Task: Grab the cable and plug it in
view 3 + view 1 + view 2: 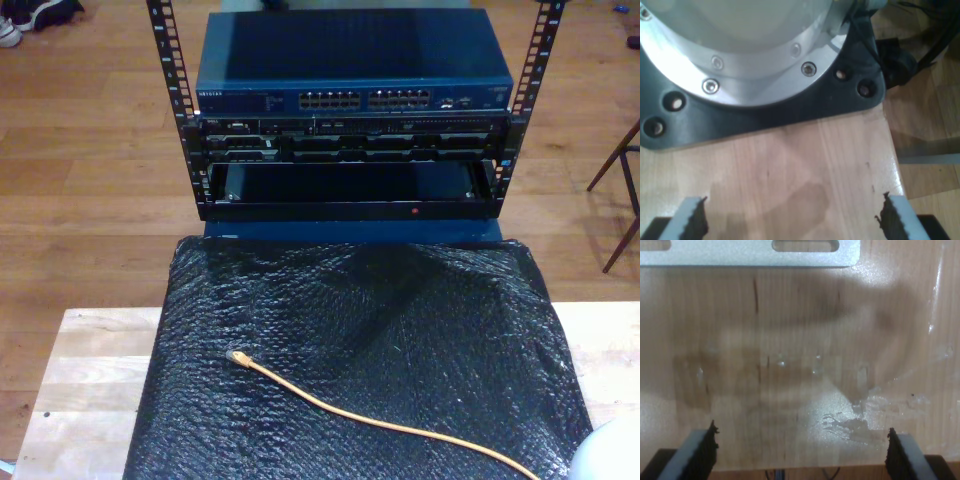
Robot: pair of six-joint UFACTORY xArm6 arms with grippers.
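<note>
The orange-yellow cable [400, 427] lies loose on a black bubble-wrap mat [400, 320] in the exterior view. Its small plug tip [236, 356] points toward the exterior view's left, and the rest runs off toward the lower right. My first gripper [792, 217] is open over bare wooden tabletop, with nothing between its fingers [692, 217]. My second gripper [801, 447] is also open and empty, above a scuffed, shiny patch of the wood. Neither wrist view has the cable in it.
Behind the mat stands a black rack [350, 160] carrying a blue network switch [350, 60] with rows of ports [365, 100]. A silver arm base on a black plate [765, 115] sits ahead of my first gripper. A slotted metal bracket [750, 255] lies ahead of my second.
</note>
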